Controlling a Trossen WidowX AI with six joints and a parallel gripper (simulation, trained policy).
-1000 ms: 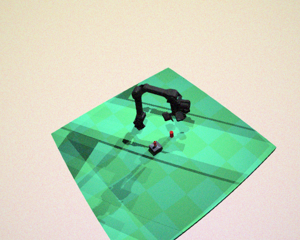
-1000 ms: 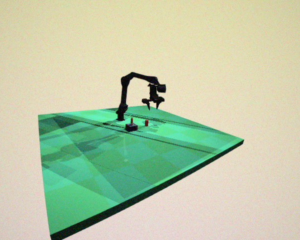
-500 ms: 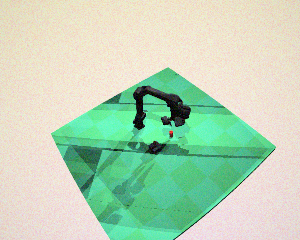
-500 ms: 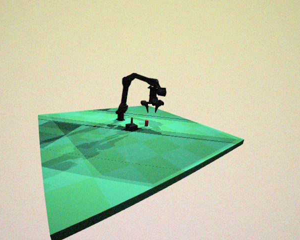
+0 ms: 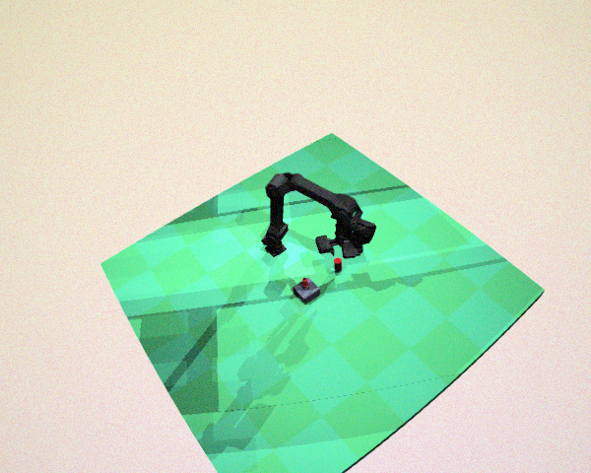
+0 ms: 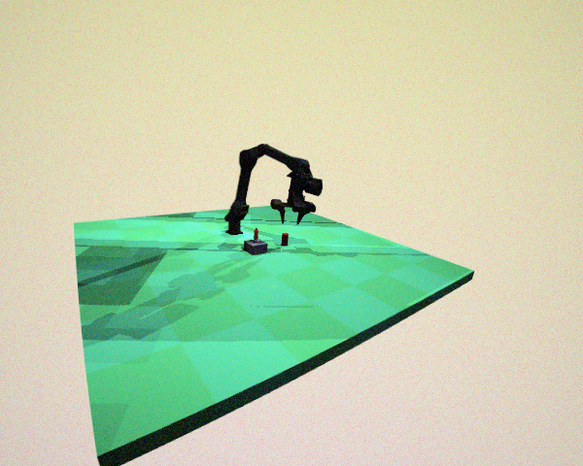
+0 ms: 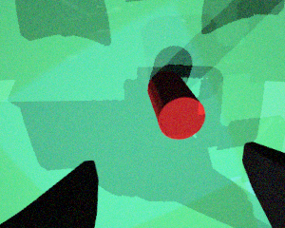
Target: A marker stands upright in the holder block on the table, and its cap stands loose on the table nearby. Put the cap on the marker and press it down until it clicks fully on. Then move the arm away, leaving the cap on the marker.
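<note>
The red cap (image 5: 337, 265) (image 6: 285, 239) (image 7: 181, 118) stands upright and loose on the table. The red marker (image 5: 304, 283) (image 6: 256, 234) stands upright and uncapped in the dark grey holder block (image 5: 306, 294) (image 6: 256, 248), to the left of the cap in the top and exterior views. My gripper (image 5: 338, 252) (image 6: 290, 223) (image 7: 172, 162) is open and empty, pointing down, with its fingertips above the cap's height and not touching it. In the wrist view the cap lies ahead of the line between the fingertips.
The green checkered table (image 5: 372, 325) (image 6: 282, 320) carries broad shadows. The arm's base (image 5: 274, 244) (image 6: 234, 225) stands behind the holder block. A dark sliver at the top right corner of the wrist view may be the holder block.
</note>
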